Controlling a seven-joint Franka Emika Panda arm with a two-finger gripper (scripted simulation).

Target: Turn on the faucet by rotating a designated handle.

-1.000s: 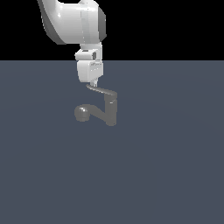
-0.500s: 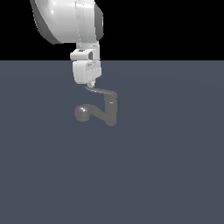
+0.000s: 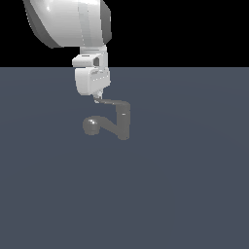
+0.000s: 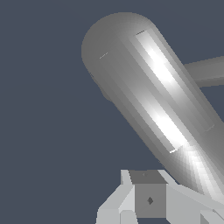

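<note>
The arm (image 3: 73, 22) is the largest thing here: a big white body that comes down from about 11 o'clock in the exterior view and ends in the gripper (image 3: 98, 98). The gripper hangs with its tip at the free end of the handle (image 3: 113, 102), and they seem to touch, but I cannot say it for sure. I also cannot tell if the jaws are spread or pressed together; the tip is too small in the exterior view, and the wrist view shows only blocky pale parts at its lower edge.

The faucet (image 3: 122, 121) stands near the centre of the exterior view, a little toward 12 o'clock. From its upright body the handle goes out from the top toward 9 o'clock, and below it the thicker spout slants up toward 10 o'clock and ends in a round head (image 3: 91, 125). In the wrist view a big shiny grey cylinder (image 4: 153, 100) fills the picture, very close to the camera.

I judge that the step in hand is the contact with the handle end, and the turning itself is not finished. The next move calls for a sideways push on the tip of the blade, along an arc around the body, without slipping off its thin end.

The surface (image 3: 185, 194) is a flat, plain slate-blue floor. Behind it the room (image 3: 194, 29) is only black.
</note>
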